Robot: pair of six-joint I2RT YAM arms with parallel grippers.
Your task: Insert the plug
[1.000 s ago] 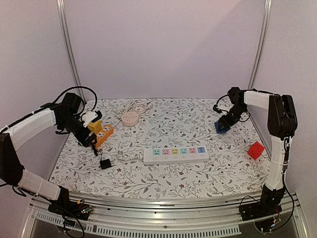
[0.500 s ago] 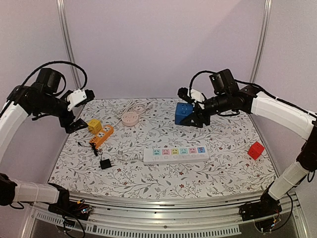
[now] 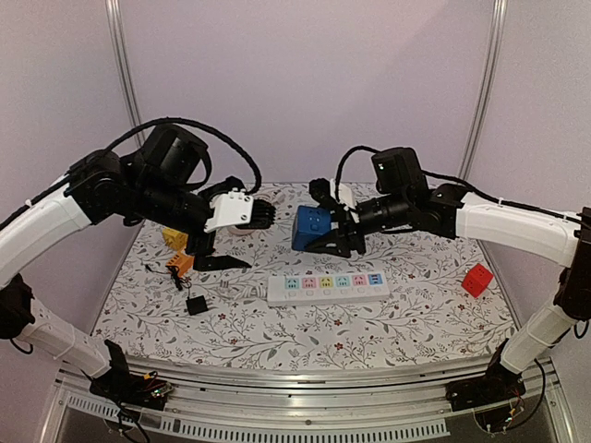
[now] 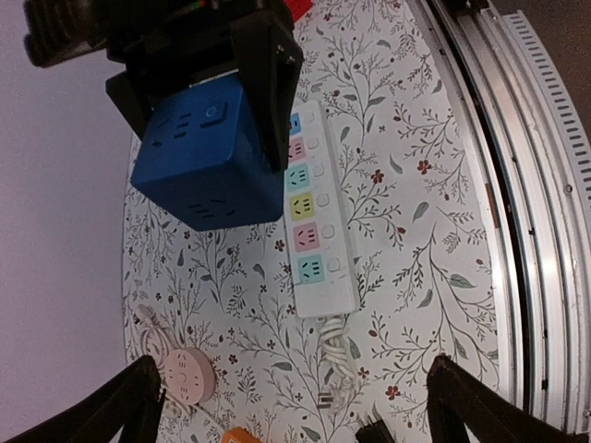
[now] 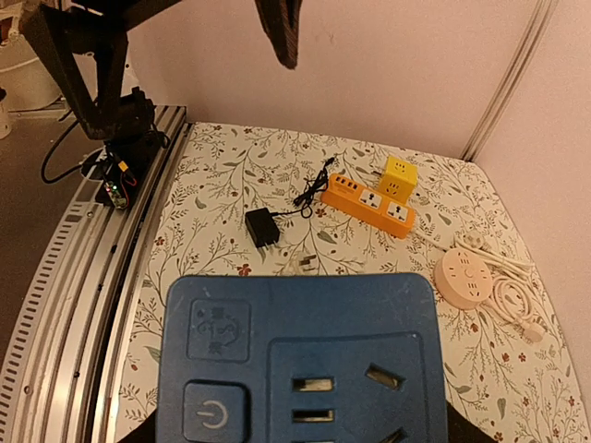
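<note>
**Q:** How are the two hands shown, and what is held?

**A:** The right hand (image 3: 331,226) is shown pinched on a blue socket cube (image 3: 309,228), which is carried in the air above and behind the cord end of the white power strip (image 3: 328,287). The left hand (image 3: 259,238) is seen spread wide, with nothing between its fingers. It is raised above the worktop (image 3: 416,318), off the strip's cord end, and is pointed toward the cube.

**Q:** Where is the plug found, and by which relation is the coming move governed?

**A:** A black plug adapter (image 3: 197,305) is taken to be the task's thing, though this cannot be settled from the task line alone. It is laid flat on the worktop beyond the strip's cord end, its thin lead trailed away from the strip. It is thus placed below the left hand and back toward that arm's base, well apart from the right hand, so the left arm is judged the nearer. Its body appears nearly square, and no long axis can be made out. The left forearm is held roughly level, so only a move on toward the blue cube would be called for before it is grasped.
</note>
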